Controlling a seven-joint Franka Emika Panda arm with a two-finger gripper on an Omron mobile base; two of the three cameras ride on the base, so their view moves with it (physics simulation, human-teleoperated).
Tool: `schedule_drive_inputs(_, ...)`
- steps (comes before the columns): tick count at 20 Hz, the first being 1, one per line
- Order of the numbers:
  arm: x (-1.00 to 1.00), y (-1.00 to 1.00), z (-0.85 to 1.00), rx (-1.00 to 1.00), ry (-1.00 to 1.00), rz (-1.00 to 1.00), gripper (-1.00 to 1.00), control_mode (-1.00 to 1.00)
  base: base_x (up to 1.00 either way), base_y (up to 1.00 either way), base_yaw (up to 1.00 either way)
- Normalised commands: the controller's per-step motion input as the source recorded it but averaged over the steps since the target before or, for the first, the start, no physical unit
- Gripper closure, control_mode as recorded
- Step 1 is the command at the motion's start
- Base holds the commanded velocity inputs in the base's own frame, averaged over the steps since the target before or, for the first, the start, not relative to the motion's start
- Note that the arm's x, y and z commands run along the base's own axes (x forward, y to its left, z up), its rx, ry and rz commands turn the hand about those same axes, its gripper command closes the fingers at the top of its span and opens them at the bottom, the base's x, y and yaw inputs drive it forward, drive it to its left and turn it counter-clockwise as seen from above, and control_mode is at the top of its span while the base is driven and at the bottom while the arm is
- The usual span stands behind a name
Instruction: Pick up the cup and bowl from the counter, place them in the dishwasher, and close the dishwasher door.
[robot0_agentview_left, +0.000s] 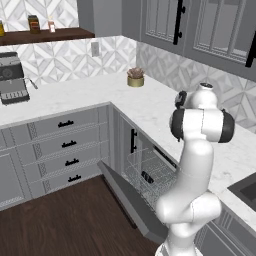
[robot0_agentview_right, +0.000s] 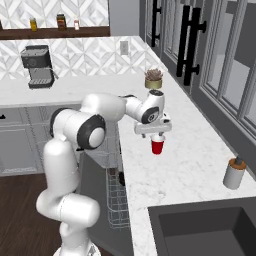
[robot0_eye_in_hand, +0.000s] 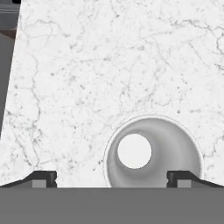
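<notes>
Cup (robot0_agentview_right: 157, 146): red, white inside, upright on counter (robot0_agentview_right: 190, 165), partway between potted plant (robot0_agentview_right: 153, 78) and sink (robot0_agentview_right: 210, 227). Gripper (robot0_agentview_right: 154, 131): directly above cup, jaws spread wide, grasping nothing; one fingertip is over the cup's opening, the other well outside the rim. Dishwasher door (robot0_agentview_left: 131, 202): dropped open below the cup's counter edge, wire rack (robot0_agentview_left: 150, 175) exposed.

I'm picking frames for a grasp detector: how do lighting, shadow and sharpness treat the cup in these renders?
Hand view: the cup is sharp and evenly lit, its inside softly shaded grey, without glare, and cropped by the frame's bottom. Right base view: the cup shows saturated red on the pale counter, slightly soft, under the open tool, with hardly any cast shadow.
</notes>
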Motion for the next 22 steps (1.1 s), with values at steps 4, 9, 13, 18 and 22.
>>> schedule_drive_inputs(4, 0.24, 0.0, -0.13, 0.0, 0.0, -0.01, -1.0, -1.0, 0.0, 0.0, 0.0)
schedule_drive_inputs(9, 0.31, 0.0, -0.2, 0.0, 0.0, 0.0, -1.0, -1.0, 0.0, 0.0, 0.0)
schedule_drive_inputs(13, -0.05, 0.0, -0.23, 0.0, 0.02, 0.0, -1.0, -1.0, 0.0, 0.0, 0.0)
schedule_drive_inputs(18, -0.2, 0.0, -0.21, 0.0, 0.05, 0.0, 1.0, -1.0, 0.0, 0.0, 0.0)
schedule_drive_inputs(22, -0.25, 0.0, -0.2, 0.0, 0.05, -0.01, 1.0, -1.0, 0.0, 0.0, 0.0)
